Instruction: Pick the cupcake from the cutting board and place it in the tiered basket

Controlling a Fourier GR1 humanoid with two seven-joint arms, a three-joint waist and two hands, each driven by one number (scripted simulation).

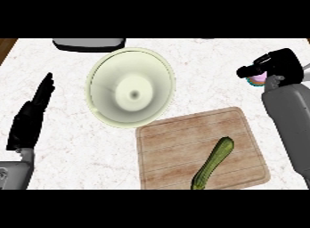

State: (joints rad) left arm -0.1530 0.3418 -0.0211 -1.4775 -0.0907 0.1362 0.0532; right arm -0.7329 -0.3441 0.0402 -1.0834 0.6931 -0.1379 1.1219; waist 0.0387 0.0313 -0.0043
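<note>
White marble counter (65, 147) carries pale bowl (131, 88), wooden board (200, 149), grey object (88, 43) at far edge.

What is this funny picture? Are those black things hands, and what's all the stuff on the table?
You are looking down from a robot's head at a kitchen counter. The grey tubes are its arms. The left robot hand rests open, fingers straight. The right robot hand is curled round a pink cupcake, lifted off the wooden cutting board. A green cucumber-like vegetable lies on that board. Beside it sits a big pale bowl. A grey dish peeks in at the top.
</note>
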